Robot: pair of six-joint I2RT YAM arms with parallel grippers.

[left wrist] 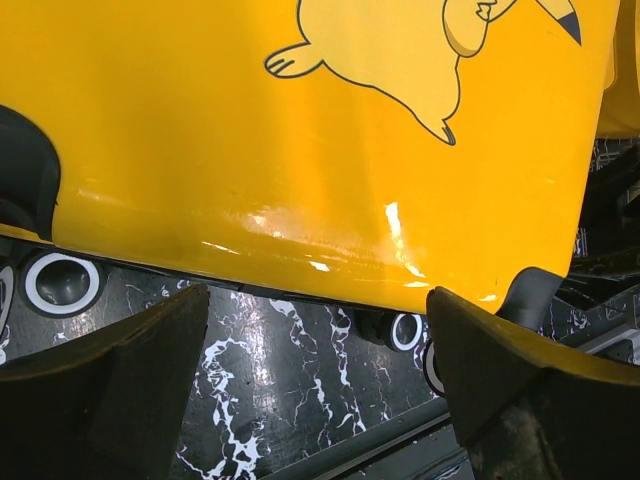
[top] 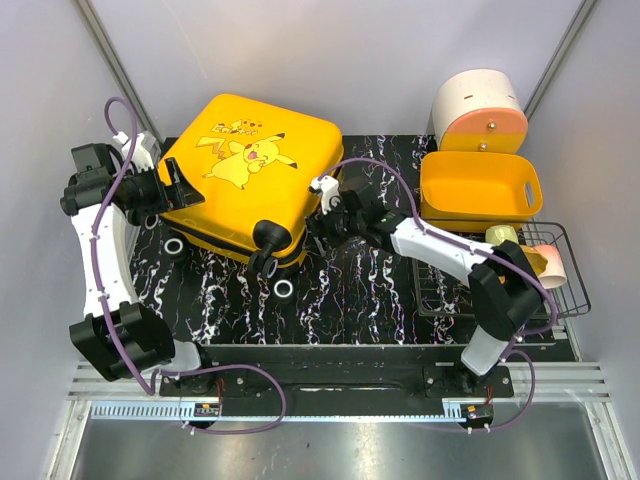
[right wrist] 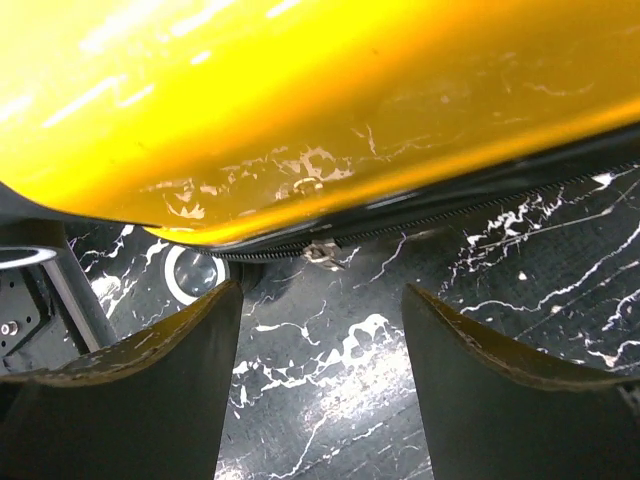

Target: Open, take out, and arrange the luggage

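Luggage [top: 245, 175] lies shut toward the worktop's [top: 350, 290] far left corner, so the right fingers [right wrist: 130, 400], parted and empty, should ease forward and pinch the small zipper pull [right wrist: 322, 252] squarely while the left fingers [left wrist: 100, 390], wide and empty, brace its side.

The luggage [top: 250, 165] lies on the table [top: 370, 290], left of the basket [top: 478, 205].
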